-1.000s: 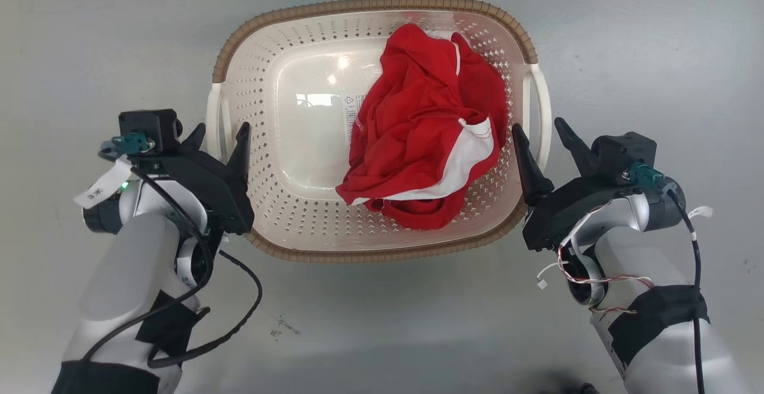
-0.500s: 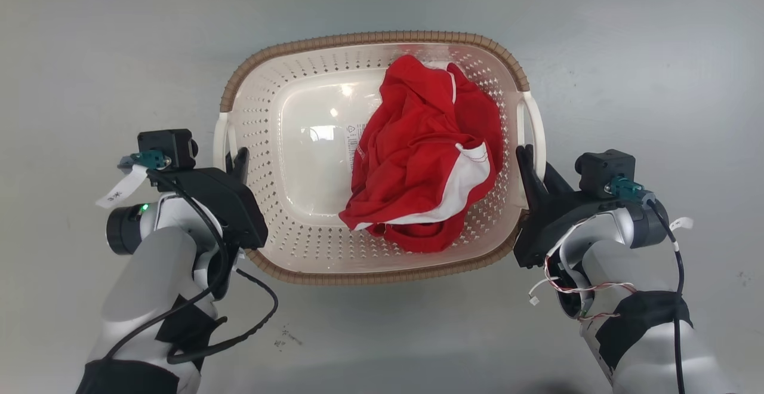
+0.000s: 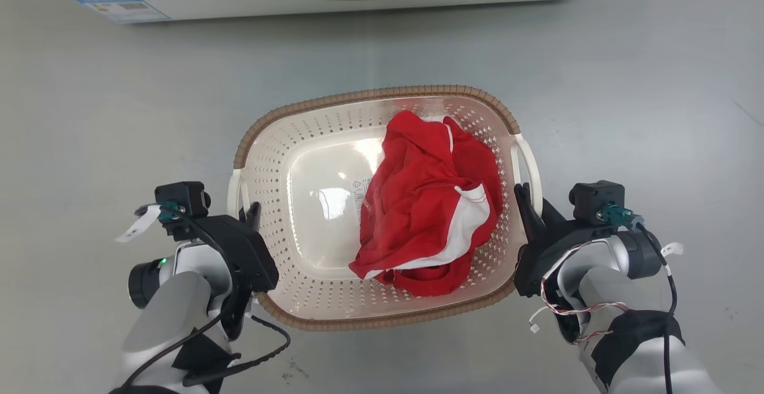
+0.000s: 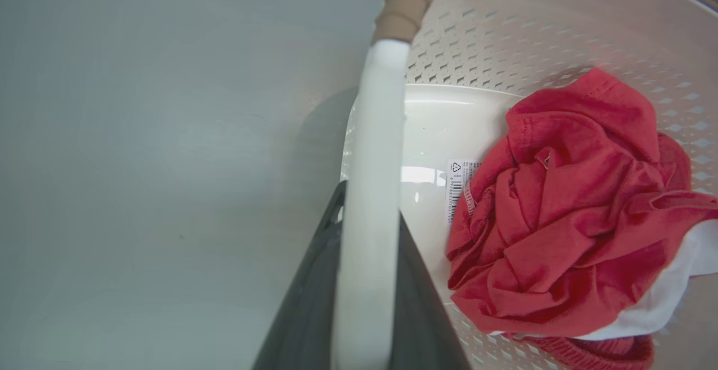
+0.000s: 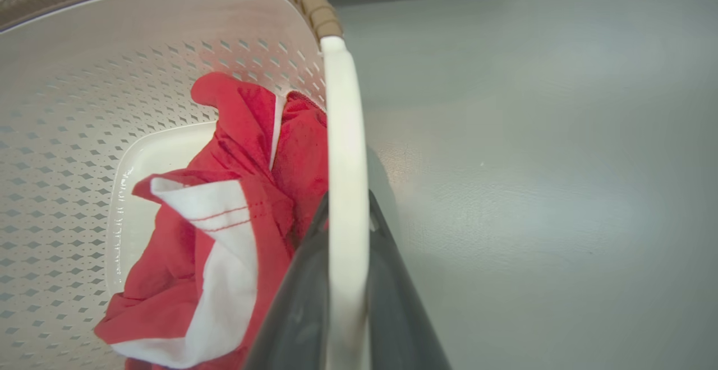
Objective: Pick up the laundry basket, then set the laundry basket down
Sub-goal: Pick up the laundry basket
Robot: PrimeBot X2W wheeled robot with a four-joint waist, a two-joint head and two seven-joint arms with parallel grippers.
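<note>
Pinching the basket's two white side handles, both grippers are closed tight. The left gripper (image 3: 248, 210) clamps the left handle (image 3: 233, 186) at the basket's 9 o'clock, and the right gripper (image 3: 533, 203) clamps the right handle (image 3: 534, 164) at 3 o'clock. In each wrist view the smooth white bar runs between the dark fingers (image 4: 303, 303) and hides their inner faces.

The laundry basket (image 3: 370, 92) lies between the two arms over the smooth grey floor (image 3: 89, 143); I cannot tell whether its base touches the floor. Its cream plastic walls are pierced with small diamond holes. The rim is brown and woven-looking, and the glossy bottom carries a printed label partly covered by cloth.

A crumpled red garment (image 3: 418, 203) with a white panel fills the 3 o'clock half. At 12 o'clock a white appliance (image 3: 209, 3) is cut off by the frame edge, and the print on its sticker (image 3: 122, 9) is too small to read.
</note>
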